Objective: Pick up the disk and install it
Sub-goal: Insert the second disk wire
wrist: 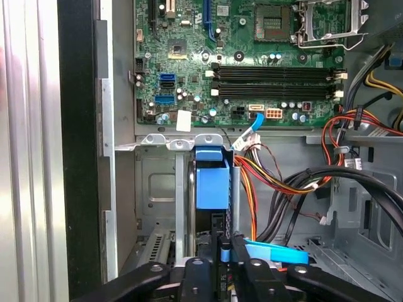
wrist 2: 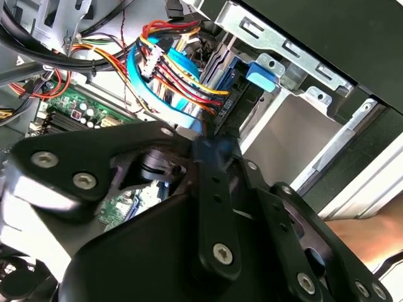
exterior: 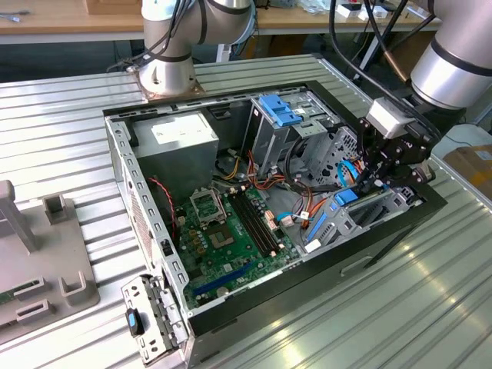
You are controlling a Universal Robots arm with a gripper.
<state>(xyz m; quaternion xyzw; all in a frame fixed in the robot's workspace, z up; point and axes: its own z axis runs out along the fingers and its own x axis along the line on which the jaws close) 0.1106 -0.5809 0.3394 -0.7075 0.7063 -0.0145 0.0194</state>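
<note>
Tool (wrist: 225, 244) nearly shut, pinching the thin edge of the disk (wrist: 212, 179). Standing on edge in the metal bay (wrist: 157, 189), right in front of the tool. Probably heavy for its size, stiff, and easy to hurt if bumped. Best held by the blue side rails, not the flat face. Small white sticker (wrist: 183, 121) on the green board (wrist: 189, 63) farther ahead; print too small to read.

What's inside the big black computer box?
Inside the computer case you can see a green circuit board, bundles of coloured wires, a grey power box and blue plastic clips. The gripper reaches in, hiding what lies beneath it.
</note>
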